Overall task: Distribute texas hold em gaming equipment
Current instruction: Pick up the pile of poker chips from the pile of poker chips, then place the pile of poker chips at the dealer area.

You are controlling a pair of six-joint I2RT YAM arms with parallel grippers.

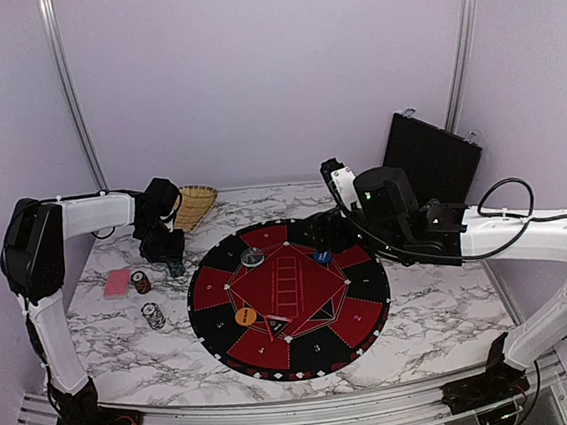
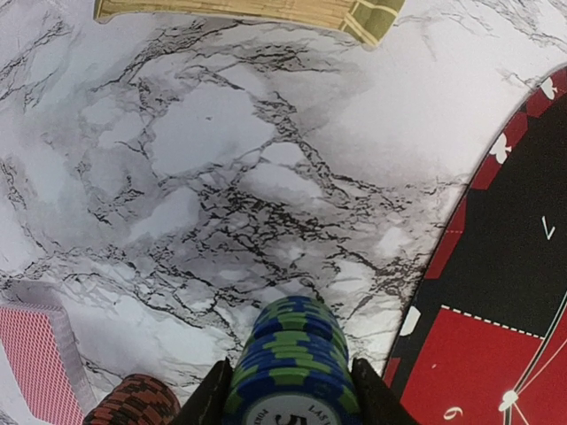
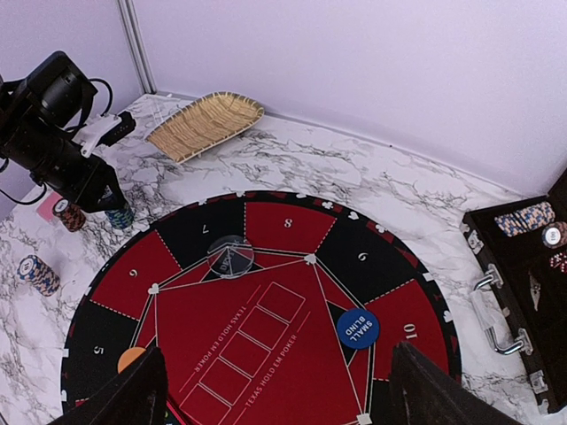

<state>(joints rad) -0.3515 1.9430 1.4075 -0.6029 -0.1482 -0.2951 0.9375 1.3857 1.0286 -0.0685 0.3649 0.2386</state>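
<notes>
Because each seat needs chips, the left gripper [image 1: 174, 266] sits by the edge of the mat [image 1: 219, 324], near the cards [image 1: 118, 283]. From the left wrist, it squeezes tight on a blue-green chip stack [image 2: 292, 363] just beside the mat, likely to carry it. From the right wrist, the right gripper [image 3: 283, 394] hangs open over the mat, holding nothing.

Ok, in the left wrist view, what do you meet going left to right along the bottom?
Pink-red card deck → dark red chip stack → blue-green chip stack, gripped in the left claw → red-and-black mat.
</notes>
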